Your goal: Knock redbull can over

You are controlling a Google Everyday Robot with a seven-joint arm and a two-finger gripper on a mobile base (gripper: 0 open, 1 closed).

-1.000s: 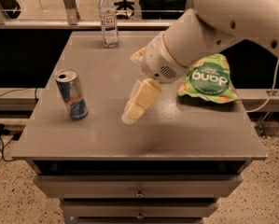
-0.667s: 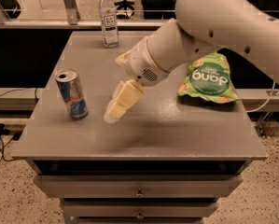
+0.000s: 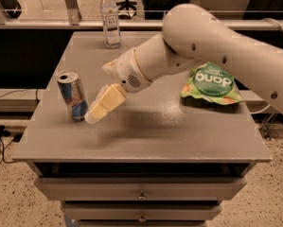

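Note:
The redbull can [image 3: 73,94] stands upright near the left edge of the grey table [image 3: 145,136]. It is slim, blue and silver, with a silver top. My gripper [image 3: 94,116] reaches down from the white arm [image 3: 202,37], its cream fingers pointing down-left. Its tip is right beside the can's lower right side, at or almost at contact.
A clear water bottle [image 3: 110,19] with a white cap stands at the table's back edge. A green snack bag [image 3: 211,85] lies at the right. Drawers [image 3: 141,193] sit below the tabletop. A dark shelf and floor lie to the left.
My arm has swung left across the table, bringing the gripper from mid-table to the can's right side. The can still stands upright in the same spot.

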